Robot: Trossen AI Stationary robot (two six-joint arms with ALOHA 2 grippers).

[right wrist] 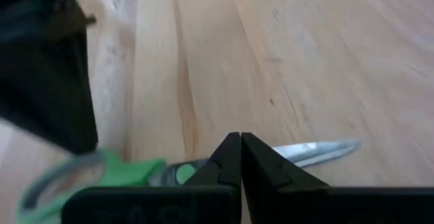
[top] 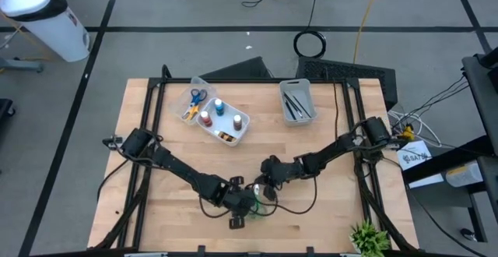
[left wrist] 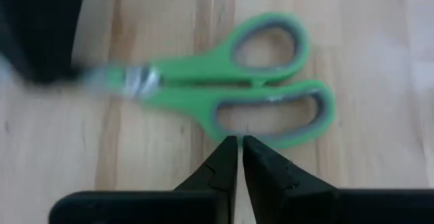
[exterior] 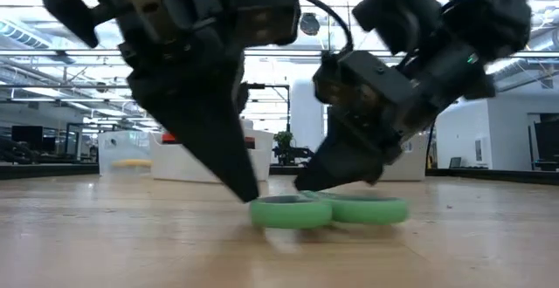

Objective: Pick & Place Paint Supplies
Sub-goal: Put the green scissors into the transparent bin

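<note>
Green-handled scissors (left wrist: 230, 81) lie flat and closed on the wooden table (top: 327, 210), near its front middle (top: 261, 205). My left gripper (left wrist: 239, 142) is shut, its tips slanting down at the outer rim of one handle loop; in the low view the tips (exterior: 249, 194) meet the loop's top edge. My right gripper (right wrist: 239, 139) is shut too and stands over the scissors where the handles join the blades. The silver blades (right wrist: 319, 151) stick out past it, bare on the wood. My left gripper touches the outer rim of one handle loop (left wrist: 271, 137) with its shut fingertips, slanting down from the table's left. The scissors lie flat on the table. My right gripper's shut tips stand on or just above the scissors at the joint (right wrist: 182, 173), slanting down from the right. Its own fingers hide the spot, so whether they touch cannot be told.
At the table's far side stand a clear bin (top: 233, 132) with scissors, another bin with paint bottles, and a white bin (top: 305, 93) with dark brushes. A small green plant (top: 369, 237) sits at the near right corner. Bare wood lies between the bins and the arms.
</note>
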